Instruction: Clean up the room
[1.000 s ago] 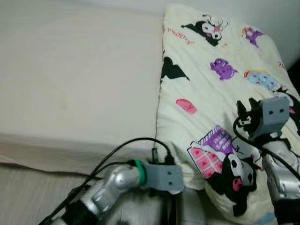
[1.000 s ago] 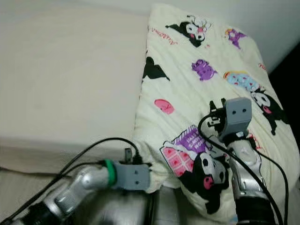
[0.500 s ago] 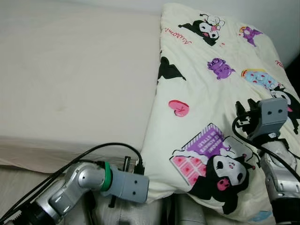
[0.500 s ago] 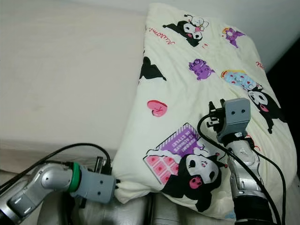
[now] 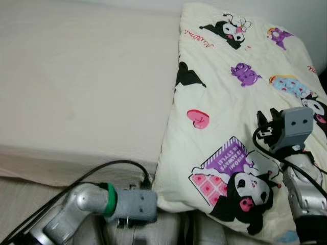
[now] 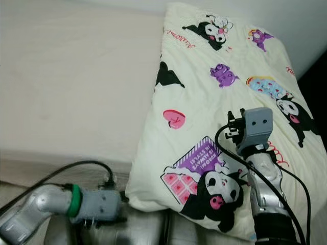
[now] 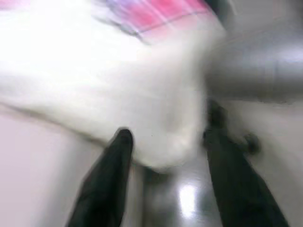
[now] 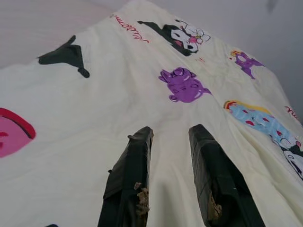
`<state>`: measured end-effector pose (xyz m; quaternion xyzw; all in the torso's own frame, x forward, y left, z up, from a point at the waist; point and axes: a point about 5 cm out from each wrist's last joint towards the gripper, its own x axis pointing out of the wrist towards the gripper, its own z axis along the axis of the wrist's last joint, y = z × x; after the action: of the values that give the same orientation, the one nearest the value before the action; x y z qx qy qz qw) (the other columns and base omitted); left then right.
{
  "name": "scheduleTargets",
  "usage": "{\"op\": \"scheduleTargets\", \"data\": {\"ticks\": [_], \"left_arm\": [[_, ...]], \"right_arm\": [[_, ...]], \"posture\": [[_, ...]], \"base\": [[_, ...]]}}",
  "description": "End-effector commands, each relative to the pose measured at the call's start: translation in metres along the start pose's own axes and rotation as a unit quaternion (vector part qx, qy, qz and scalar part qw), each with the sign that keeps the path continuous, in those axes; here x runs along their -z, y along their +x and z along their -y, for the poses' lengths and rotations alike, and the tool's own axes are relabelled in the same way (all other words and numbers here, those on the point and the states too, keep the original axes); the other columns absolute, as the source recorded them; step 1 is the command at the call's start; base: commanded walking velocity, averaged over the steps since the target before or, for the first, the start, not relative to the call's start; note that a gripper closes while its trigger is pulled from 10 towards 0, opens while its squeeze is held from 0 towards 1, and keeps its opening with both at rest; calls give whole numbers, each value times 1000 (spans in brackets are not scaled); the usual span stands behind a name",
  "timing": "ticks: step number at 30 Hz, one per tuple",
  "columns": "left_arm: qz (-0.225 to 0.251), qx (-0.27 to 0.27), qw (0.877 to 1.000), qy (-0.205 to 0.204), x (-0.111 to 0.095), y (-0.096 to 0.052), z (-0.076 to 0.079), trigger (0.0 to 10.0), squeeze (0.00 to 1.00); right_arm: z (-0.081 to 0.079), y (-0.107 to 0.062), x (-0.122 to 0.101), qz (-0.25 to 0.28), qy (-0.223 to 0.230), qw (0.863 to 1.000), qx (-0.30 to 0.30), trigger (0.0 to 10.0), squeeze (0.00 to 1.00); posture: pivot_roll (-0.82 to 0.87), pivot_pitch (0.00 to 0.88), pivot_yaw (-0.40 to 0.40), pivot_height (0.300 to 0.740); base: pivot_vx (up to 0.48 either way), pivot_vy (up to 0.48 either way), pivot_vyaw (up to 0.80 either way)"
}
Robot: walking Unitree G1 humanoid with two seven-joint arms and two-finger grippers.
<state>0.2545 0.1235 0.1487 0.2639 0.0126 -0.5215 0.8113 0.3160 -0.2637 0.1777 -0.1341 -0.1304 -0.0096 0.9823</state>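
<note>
The left hand sat low at the near edge of the bed, its two black fingers spread apart on either side of the near corner of the pale yellow quilted blanket printed with cartoon characters; the wrist picture was blurred, so whether the fingers actually touched the cloth could not be told, but they were not pinched onto it. The right hand rested over the middle of the same blanket, its fingers parted a little with cloth between them, again clamping nothing. The blanket lay along the right side of the cream-sheeted bed, its near end drooping over the mattress edge just beside the left hand, while the sheet to its left lay bare. The risk, as I judged it, lay with that hanging corner: with neither hand gripping, the soft, thick cloth could have slid further off the edge under its own weight. A closing left hand might have caught only a thin fold that slips free, or missed the corner altogether given how fast that wrist seemed to be moving. The black cable looping by the left wrist also hung near the corner and could have snagged the cloth.
</note>
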Motion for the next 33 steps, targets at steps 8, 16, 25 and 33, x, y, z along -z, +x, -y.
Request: {"op": "scheduleTargets", "data": {"ticks": [8,16,25,33], "left_arm": [[190,-285,914,-217,-33,-11,-51,10000,0],[104,-350,915,-173,-14,18,-34,10000,0],[54,-424,867,-258,7,22,-42,10000,0],[-9,-501,839,-211,40,1,-48,10000,0]], "right_arm": [[-15,-2,-22,60,91,994,0,10000,0],[-34,-18,-20,60,158,985,28,10000,0],[-45,-32,-9,43,146,988,27,10000,0],[-91,-42,-4,20,182,981,-61,10000,0]], "posture": [[27,177,-59,482],[6,152,-52,495],[-10,122,-46,518],[6,69,-54,551]], "base": [[0,0,0],[0,0,0],[0,0,0],[0,0,0]]}}
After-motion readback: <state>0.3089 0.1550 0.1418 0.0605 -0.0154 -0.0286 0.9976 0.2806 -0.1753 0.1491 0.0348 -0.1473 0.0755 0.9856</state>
